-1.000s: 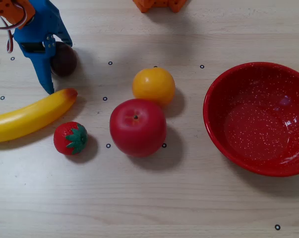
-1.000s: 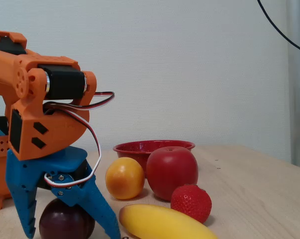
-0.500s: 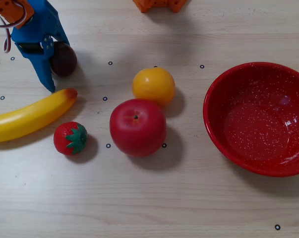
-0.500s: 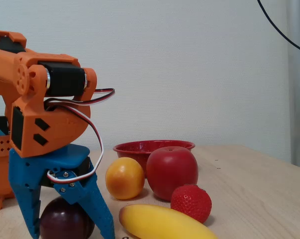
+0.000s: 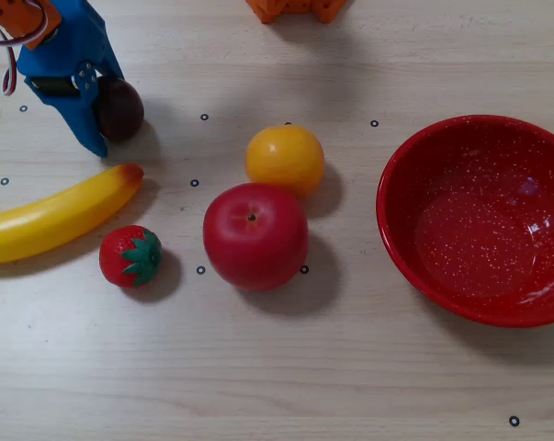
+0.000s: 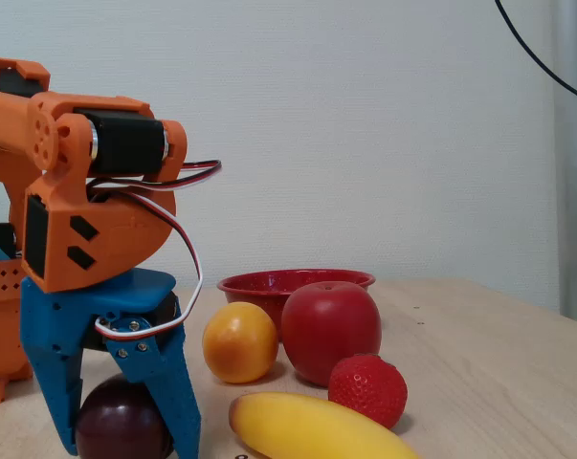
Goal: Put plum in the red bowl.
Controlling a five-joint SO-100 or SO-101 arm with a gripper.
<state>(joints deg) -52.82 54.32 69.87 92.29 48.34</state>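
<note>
The dark purple plum rests on the table at the far left in the overhead view, half covered by the blue gripper. In the fixed view, the gripper points down over the plum. One blue finger presses its right side and the other its left side, so the gripper is shut on it. The red bowl stands empty at the right edge in the overhead view. Its rim shows behind the other fruit in the fixed view.
A yellow banana and a strawberry lie below the plum in the overhead view, and a red apple and an orange lie between the plum and the bowl. The arm's orange base sits at the top edge.
The fingers have drawn together around the plum, the lower fingertip moving in from beside the banana's tip. The plum and the other fruit have stayed where they were.
</note>
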